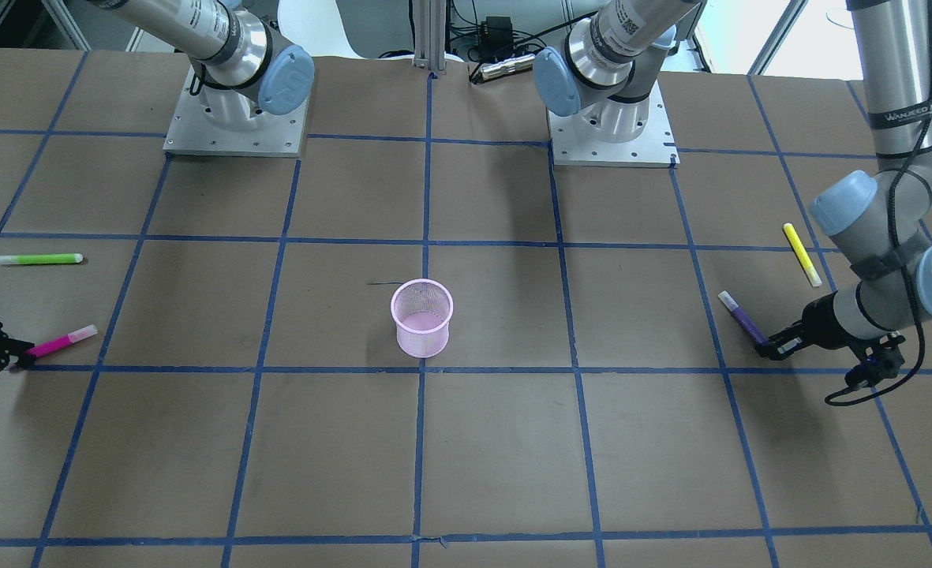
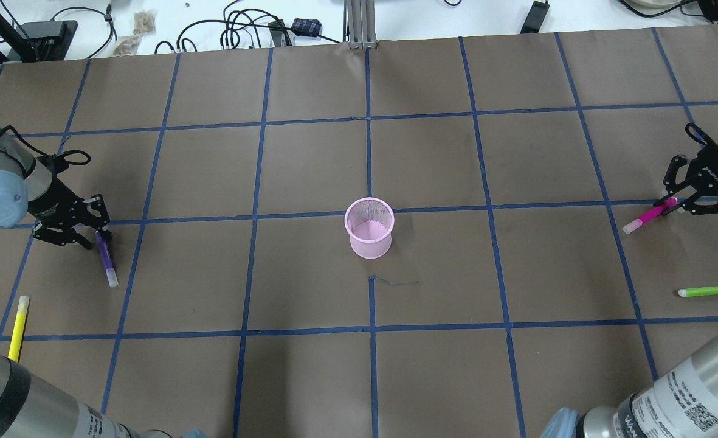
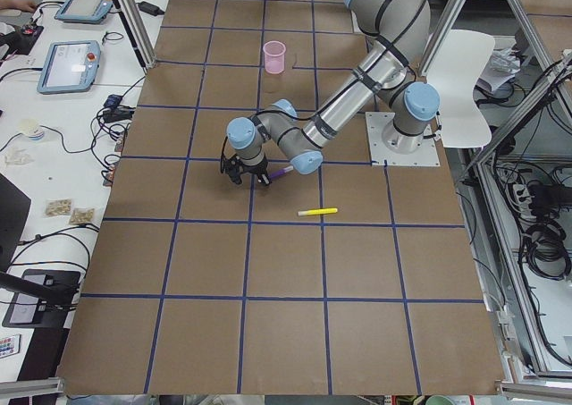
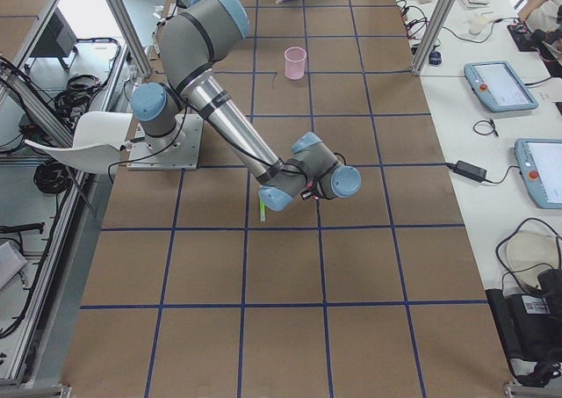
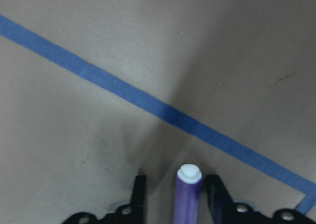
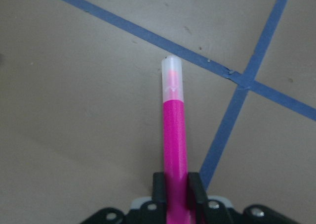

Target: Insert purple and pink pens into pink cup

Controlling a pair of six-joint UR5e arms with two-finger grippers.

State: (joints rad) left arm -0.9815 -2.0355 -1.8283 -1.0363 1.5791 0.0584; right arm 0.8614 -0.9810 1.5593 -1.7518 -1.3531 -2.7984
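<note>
The pink mesh cup (image 1: pixel 422 319) stands upright at the table's middle, also in the overhead view (image 2: pixel 369 228). The purple pen (image 2: pixel 106 258) lies on the table on my left side. My left gripper (image 2: pixel 88 228) is low over its end. In the left wrist view the pen (image 5: pixel 189 194) sits between the spread fingers of the open gripper (image 5: pixel 176 184), nearer one finger. The pink pen (image 2: pixel 647 218) is on my right side. My right gripper (image 2: pixel 675 204) is shut on its end, and the right wrist view shows the fingers (image 6: pixel 158 184) tight against the pen (image 6: pixel 175 135).
A green pen (image 2: pixel 711 291) lies near the right gripper, toward the robot. A yellow pen (image 2: pixel 18 319) lies near the left gripper, toward the robot. Both arm bases (image 1: pixel 237 126) stand at the robot's edge of the brown taped table.
</note>
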